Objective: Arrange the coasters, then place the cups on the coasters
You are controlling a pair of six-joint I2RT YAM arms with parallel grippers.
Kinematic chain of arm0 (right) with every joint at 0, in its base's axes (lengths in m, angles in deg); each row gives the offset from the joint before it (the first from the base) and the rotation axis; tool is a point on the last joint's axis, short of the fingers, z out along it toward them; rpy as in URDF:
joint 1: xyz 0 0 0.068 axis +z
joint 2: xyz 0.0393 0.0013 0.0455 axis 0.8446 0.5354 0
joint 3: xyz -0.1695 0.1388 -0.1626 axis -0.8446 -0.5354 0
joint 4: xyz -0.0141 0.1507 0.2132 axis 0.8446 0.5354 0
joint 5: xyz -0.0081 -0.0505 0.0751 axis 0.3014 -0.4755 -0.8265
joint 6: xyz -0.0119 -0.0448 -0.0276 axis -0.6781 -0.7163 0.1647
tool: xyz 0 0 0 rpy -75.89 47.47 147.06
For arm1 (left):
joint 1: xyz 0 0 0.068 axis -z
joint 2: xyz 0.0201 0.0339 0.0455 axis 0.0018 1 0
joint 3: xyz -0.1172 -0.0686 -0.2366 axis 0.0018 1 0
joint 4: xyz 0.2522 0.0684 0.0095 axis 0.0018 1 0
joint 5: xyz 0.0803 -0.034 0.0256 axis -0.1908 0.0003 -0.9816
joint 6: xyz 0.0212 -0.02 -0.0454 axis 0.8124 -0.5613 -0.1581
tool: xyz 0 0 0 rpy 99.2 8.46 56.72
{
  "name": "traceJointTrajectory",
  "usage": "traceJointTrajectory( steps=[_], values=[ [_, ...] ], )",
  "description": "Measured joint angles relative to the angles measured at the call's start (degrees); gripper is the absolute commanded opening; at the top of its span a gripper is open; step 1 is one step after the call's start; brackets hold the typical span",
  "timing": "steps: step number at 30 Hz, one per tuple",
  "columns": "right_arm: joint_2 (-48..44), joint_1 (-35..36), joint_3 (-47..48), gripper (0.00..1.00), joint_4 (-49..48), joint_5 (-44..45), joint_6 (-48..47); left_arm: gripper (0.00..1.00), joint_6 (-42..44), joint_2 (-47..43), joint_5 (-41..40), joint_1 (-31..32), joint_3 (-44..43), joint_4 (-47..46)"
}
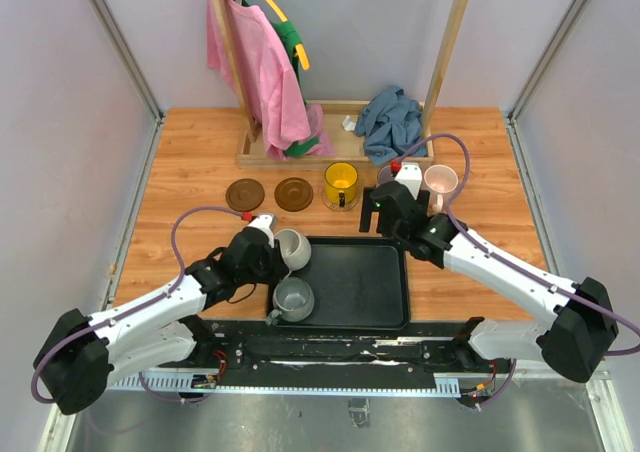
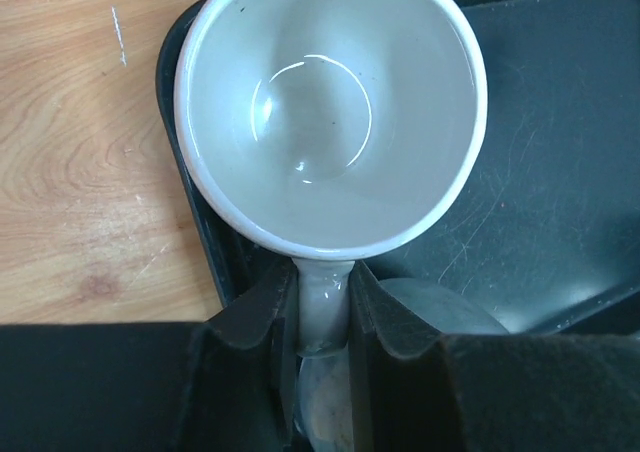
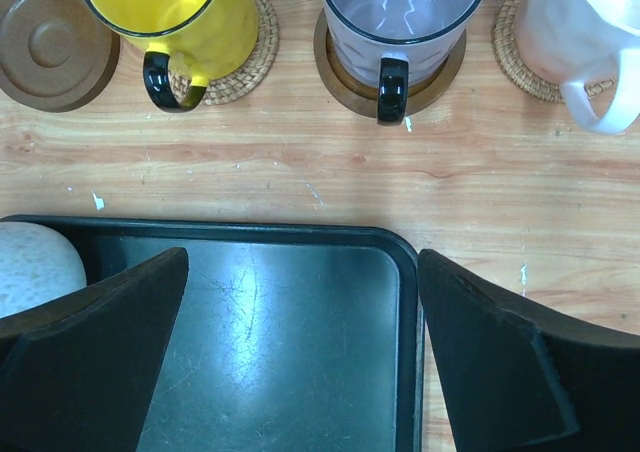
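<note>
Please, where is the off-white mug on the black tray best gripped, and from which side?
The off-white mug's handle, from the tray's left edge: it sticks out that way, narrow enough that the left pincer closes on both sides.

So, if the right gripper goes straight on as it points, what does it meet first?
Probably the lilac cup beyond the tray, whose far corner lies between the open fingers; depth is unclear.

Lilac cup [image 3: 400, 22], beyond tray [image 3: 300, 342]: rim cut off above; hidden behind right hand [image 1: 392, 204] from overhead. Grey cup [image 2: 435, 307], on tray: mostly covered by left hand [image 2: 325, 297].
</note>
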Motion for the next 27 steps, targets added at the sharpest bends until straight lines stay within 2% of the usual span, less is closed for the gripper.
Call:
traceJointTrajectory(
  steps=[6, 13, 20, 27],
  values=[
    [-1.27, 0.0, -1.29, 0.99, -0.57, 0.42, 0.0, 0.01, 1.31, 0.15, -4.76, 4.35, -3.87, 2.91],
    [-2.73, 0.0, -2.93, 0.99, -0.48, 1.9, 0.02, 0.01, 4.35, 1.77, -10.4, 4.68, -11.61, 2.6],
    [-7.32, 0.0, -5.84, 0.99, -0.26, 5.03, 0.13, 0.01, 8.9, 14.47, -17.07, 3.54, -22.47, 3.26],
    [-11.47, -0.02, -6.95, 0.99, 1.03, 7.04, 0.13, 0.0, 11.8, 27.23, -18.4, -3.8, -31.36, 4.81]
  ],
)
